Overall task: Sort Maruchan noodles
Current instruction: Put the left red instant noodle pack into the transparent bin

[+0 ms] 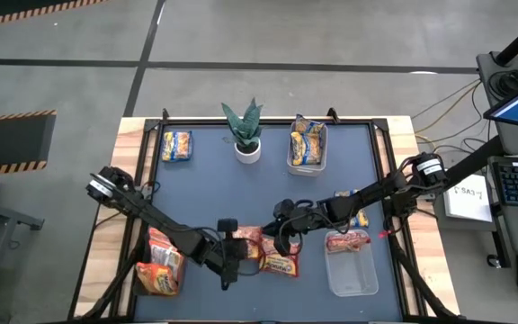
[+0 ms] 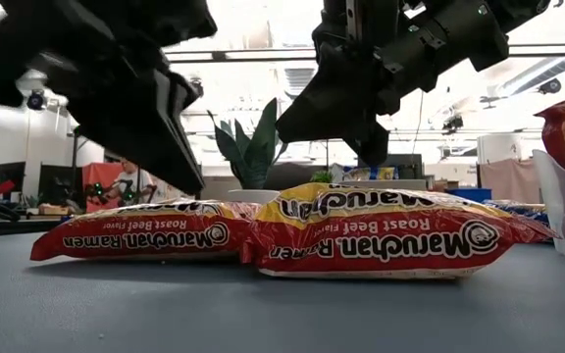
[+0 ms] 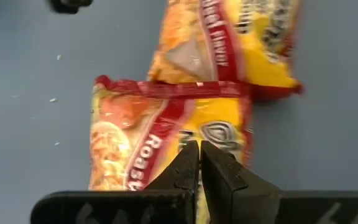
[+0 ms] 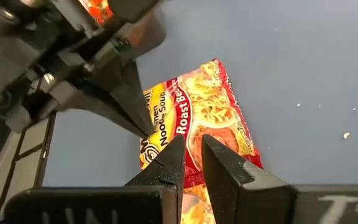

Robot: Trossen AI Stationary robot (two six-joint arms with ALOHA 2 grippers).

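two noodle packets (image 1: 272, 252) lie touching mid-table, between two side bins (image 1: 352, 274).
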